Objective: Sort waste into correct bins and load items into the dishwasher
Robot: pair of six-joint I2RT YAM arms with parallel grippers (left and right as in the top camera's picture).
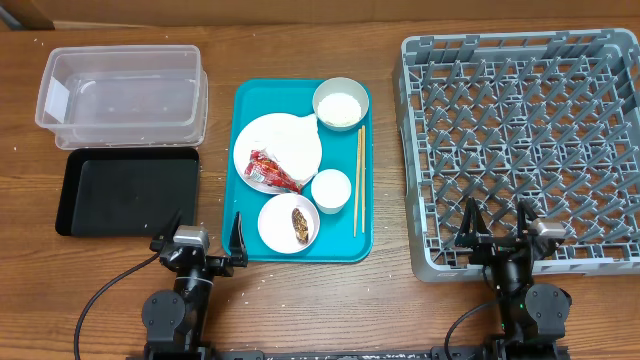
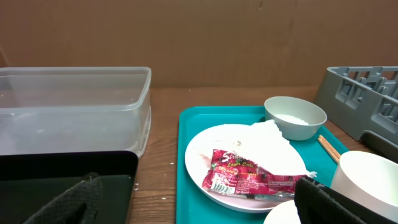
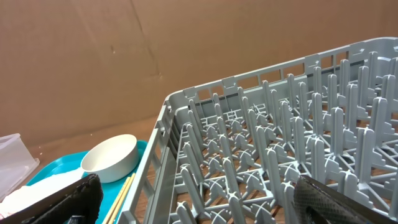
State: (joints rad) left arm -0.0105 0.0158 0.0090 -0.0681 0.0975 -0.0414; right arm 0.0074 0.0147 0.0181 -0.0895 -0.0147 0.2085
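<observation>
Overhead: the snack wrapper [image 1: 272, 170] lies on a plate [image 1: 250, 145] on the teal tray [image 1: 250, 100]; left jaws and right jaws stand released. Left wrist: it looks light, crinkly, slippery; pinch a raised fold. Right wrist: wrapper unseen.

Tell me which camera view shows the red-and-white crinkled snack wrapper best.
The left wrist view: the red-and-white crinkled snack wrapper lies close and large there, on the large white round plate, its creases plain. The overhead view shows it whole but small. The right wrist view does not show it.
</observation>
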